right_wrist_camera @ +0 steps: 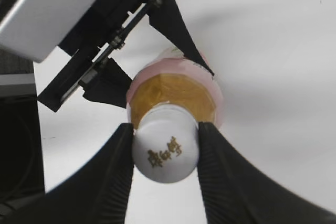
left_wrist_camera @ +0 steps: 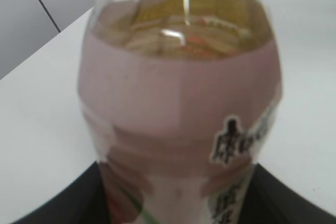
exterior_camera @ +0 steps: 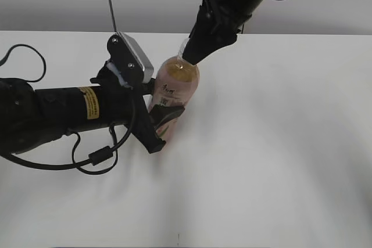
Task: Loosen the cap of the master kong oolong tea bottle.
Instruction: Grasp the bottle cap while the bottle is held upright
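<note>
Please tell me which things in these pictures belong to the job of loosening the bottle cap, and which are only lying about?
Belong to the job:
- cap, pinched by the right gripper
- master kong oolong tea bottle, clamped by the left gripper

Only lying about:
- black cable on the white table

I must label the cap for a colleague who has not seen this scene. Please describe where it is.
On the white table stands one tea bottle, held low by the left claw. The cap tops it, pinched by the right claw: small, round, white, gold characters on top.
</note>
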You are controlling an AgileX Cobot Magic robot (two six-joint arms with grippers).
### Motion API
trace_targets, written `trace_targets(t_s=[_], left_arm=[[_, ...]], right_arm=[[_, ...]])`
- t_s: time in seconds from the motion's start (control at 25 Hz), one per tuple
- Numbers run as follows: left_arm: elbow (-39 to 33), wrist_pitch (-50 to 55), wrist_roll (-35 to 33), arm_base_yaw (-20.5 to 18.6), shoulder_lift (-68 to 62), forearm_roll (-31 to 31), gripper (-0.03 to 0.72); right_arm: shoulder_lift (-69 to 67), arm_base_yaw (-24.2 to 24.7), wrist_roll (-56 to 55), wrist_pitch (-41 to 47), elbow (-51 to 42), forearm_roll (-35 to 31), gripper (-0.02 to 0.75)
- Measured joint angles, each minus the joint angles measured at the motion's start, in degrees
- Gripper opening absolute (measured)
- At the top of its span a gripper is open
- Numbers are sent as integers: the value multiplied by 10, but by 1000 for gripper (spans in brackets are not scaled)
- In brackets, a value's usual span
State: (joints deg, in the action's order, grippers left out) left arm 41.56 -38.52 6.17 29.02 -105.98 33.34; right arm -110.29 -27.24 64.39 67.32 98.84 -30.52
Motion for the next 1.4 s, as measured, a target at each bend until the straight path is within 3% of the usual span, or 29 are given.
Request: trace_targets(t_s=[0.32,1.12,1.4], left_arm=[[1,-6,1,0,1,-5,380],[1,9,-1,0,1,-6,379],[1,10,1,-1,1,-5,379]], right_arm=[[-1,0,268,-10,0,-39,281],[-1,-1,936,-30,0,13,279],[-1,-1,1062,-33,0,13,279]])
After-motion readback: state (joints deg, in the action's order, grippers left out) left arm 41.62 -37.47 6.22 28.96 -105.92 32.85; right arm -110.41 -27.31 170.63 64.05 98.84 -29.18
